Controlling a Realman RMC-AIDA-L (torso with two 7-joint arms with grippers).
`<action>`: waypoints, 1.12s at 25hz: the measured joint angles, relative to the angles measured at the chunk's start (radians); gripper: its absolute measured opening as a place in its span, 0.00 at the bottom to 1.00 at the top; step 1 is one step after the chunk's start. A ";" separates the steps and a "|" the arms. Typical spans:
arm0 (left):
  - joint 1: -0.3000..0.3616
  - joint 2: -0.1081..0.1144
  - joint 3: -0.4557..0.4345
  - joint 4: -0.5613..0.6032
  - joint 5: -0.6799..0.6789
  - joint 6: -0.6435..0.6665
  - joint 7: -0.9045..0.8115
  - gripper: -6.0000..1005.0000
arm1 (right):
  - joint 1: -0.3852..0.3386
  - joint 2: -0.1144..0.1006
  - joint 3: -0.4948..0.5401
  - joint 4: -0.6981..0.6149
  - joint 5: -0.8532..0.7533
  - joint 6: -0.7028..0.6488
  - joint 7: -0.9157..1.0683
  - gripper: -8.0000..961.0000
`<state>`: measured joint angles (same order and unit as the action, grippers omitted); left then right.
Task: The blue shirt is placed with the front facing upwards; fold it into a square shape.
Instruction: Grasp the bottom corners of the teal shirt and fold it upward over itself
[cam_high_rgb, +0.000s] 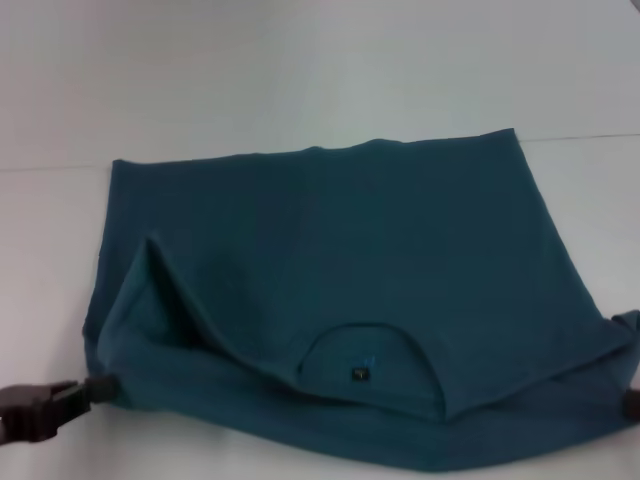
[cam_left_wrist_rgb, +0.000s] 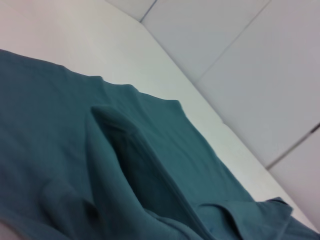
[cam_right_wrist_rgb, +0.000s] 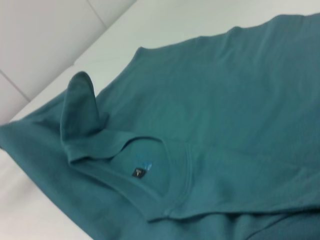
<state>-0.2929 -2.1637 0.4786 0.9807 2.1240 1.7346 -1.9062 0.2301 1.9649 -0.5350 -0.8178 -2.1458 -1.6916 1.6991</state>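
The blue shirt (cam_high_rgb: 370, 260) lies spread on the white table, its collar (cam_high_rgb: 365, 350) and small dark tag (cam_high_rgb: 358, 374) toward me. Its near edge is raised and rolled over, with a peaked fold at the left (cam_high_rgb: 155, 262). My left gripper (cam_high_rgb: 98, 388) is at the shirt's near left corner, shut on the bunched cloth there. Only a dark sliver of my right gripper (cam_high_rgb: 632, 405) shows, at the near right corner, beside a lifted flap (cam_high_rgb: 622, 325). The wrist views show the cloth: the standing fold (cam_left_wrist_rgb: 115, 145), and the collar (cam_right_wrist_rgb: 155, 170) with its tag (cam_right_wrist_rgb: 137, 172).
The white table (cam_high_rgb: 300, 80) runs far beyond the shirt's hem (cam_high_rgb: 330, 150). A pale tiled wall (cam_left_wrist_rgb: 260, 65) rises behind the table edge. Bare table also shows to the left of the shirt (cam_high_rgb: 45, 260).
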 joint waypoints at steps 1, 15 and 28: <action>0.006 0.000 -0.006 0.005 0.003 0.021 0.000 0.01 | -0.005 0.000 0.007 0.000 -0.011 -0.015 -0.014 0.03; 0.053 0.003 -0.095 0.089 0.103 0.243 -0.010 0.01 | -0.060 -0.006 0.172 -0.066 -0.121 -0.217 -0.126 0.03; 0.084 -0.001 -0.090 0.112 0.126 0.312 -0.010 0.01 | -0.072 -0.012 0.214 -0.067 -0.173 -0.291 -0.180 0.03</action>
<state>-0.2091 -2.1643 0.3882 1.0922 2.2500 2.0463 -1.9161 0.1585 1.9527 -0.3207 -0.8851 -2.3185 -1.9822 1.5190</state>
